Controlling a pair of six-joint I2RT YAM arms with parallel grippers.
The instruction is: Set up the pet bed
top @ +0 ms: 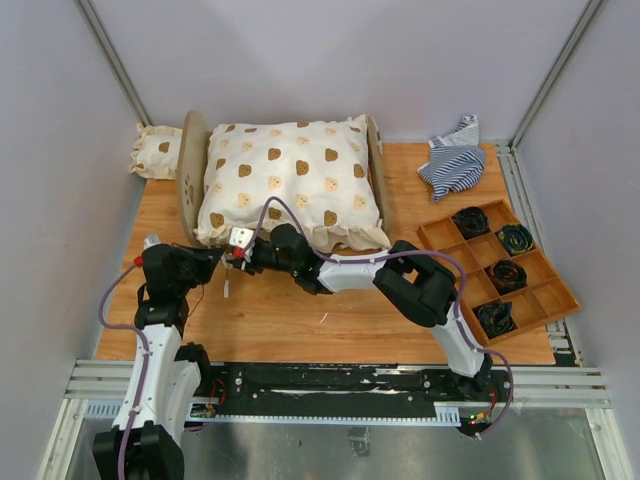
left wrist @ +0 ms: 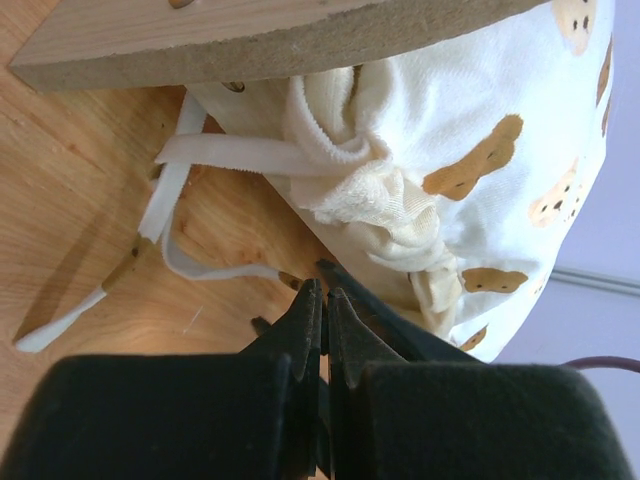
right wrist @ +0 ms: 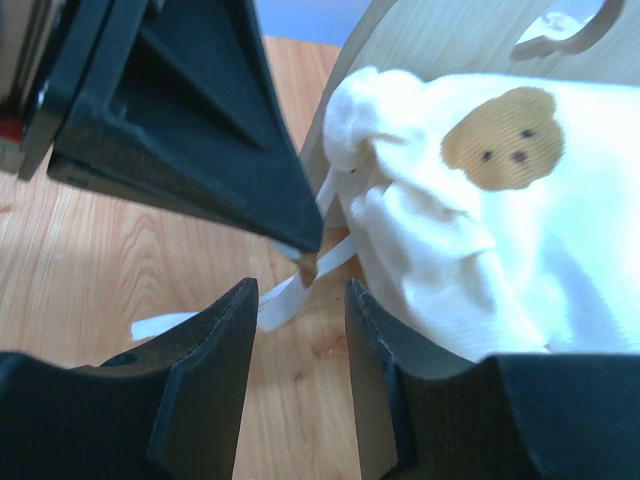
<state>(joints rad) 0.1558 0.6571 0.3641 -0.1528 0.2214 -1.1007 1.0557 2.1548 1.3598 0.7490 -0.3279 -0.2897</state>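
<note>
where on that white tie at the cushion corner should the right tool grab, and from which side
Grip the white tie on the slack stretch just off the cushion corner, beside where the shut left tool seems to pinch it. Come in low from the robot's right, along the cushion's front edge, as the open right tool faces it. The strap is thin, flat and limp, so the jaws should straddle its width.

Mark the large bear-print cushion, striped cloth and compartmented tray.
large bear-print cushion (top: pixel 290 180): top view, centre of its face.
striped cloth (top: pixel 452 165): top view, middle fold.
compartmented tray (top: pixel 552 297): top view, bare right compartment.
</note>
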